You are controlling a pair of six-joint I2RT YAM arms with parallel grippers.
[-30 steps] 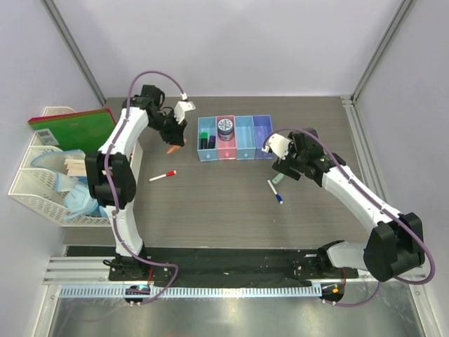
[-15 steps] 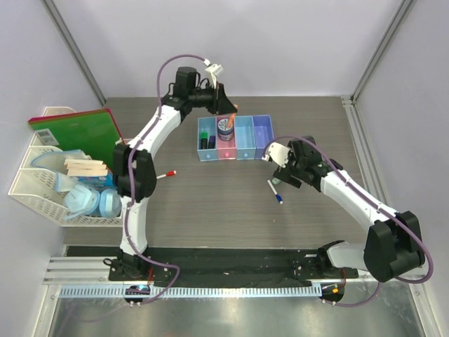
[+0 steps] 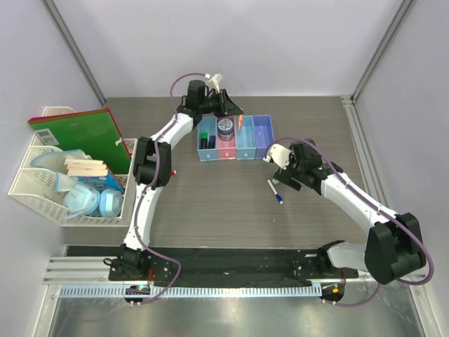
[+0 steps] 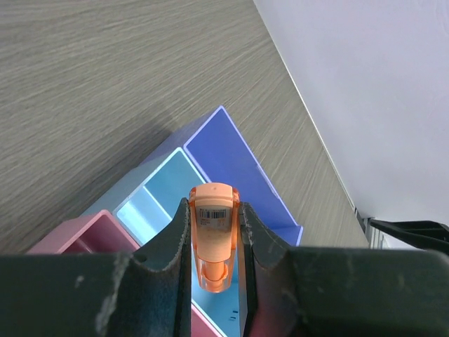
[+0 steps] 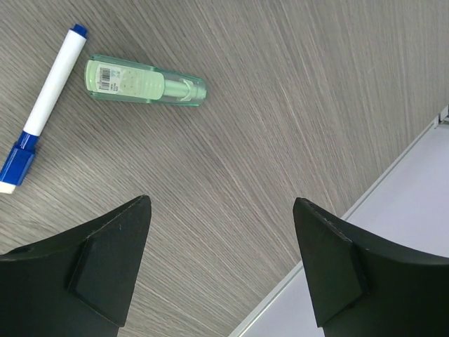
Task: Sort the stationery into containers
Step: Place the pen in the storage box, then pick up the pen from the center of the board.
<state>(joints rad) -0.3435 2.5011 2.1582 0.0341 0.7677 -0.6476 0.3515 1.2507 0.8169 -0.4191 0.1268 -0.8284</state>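
Left gripper [image 4: 212,209] clamps orange tube [image 4: 212,246] over bins [image 3: 245,156]; right gripper [image 5: 221,210] gapes wide, empty, bottle [image 5: 144,81] at 11 o'clock.

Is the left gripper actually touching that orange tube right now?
Touching. The left wrist view shows the left gripper clamped on the orange tube, pressing both its sides.

Overhead camera sits high at the near side, looking down on the whole table [image 3: 210,203]. Left wrist camera looks closely down on the bins [image 4: 226,156]; right wrist camera closely on the marker [image 5: 50,88]; overhead shows both.
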